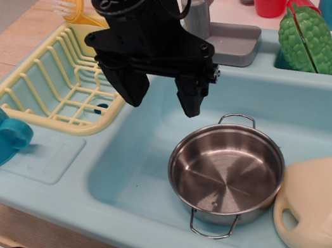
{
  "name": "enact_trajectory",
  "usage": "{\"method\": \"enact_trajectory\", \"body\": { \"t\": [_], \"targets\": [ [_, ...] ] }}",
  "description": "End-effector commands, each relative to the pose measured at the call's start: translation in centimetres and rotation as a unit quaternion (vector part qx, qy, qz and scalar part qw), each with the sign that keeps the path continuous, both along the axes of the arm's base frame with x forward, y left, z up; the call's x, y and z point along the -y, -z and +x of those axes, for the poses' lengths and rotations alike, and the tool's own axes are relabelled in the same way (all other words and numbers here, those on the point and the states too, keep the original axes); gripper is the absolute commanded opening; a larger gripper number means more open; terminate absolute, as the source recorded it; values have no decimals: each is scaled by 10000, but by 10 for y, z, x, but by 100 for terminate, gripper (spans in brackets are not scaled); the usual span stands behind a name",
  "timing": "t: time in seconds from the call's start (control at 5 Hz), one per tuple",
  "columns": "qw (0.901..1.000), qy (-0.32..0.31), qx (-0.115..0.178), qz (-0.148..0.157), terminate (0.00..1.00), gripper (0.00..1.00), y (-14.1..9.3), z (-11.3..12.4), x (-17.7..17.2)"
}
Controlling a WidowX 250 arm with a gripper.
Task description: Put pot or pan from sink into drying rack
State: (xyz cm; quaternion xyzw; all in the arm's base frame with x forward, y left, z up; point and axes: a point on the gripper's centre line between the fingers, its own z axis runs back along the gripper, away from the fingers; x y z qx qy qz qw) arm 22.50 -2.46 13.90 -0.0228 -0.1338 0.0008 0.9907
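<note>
Claw [165, 101] spread wide above the sink [319, 116]
Steel pan [227, 174] sits below — slightly right of its fingers, untouched, beside the cream jug [319, 206].

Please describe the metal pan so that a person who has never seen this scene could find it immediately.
Look into the large light blue sink, below the grey faucet. On its floor sits the pan, just left of a cream plastic jug that lies on its side. The pan is the only shiny steel thing there: round, shallow, empty, with two thin wire loop handles.
</note>
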Motion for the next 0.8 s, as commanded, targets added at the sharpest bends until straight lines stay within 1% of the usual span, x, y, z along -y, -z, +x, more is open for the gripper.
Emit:
{"method": "enact_trajectory", "body": {
  "t": [0.0, 0.2, 0.6],
  "targets": [
    [10000, 0, 0, 0, 0, 100, 0, 0, 0],
    [9994, -189, -283, -22, 0, 100, 17, 4, 2],
    [9988, -239, -393, -158, 0, 100, 40, 8, 4]
  ]
}}
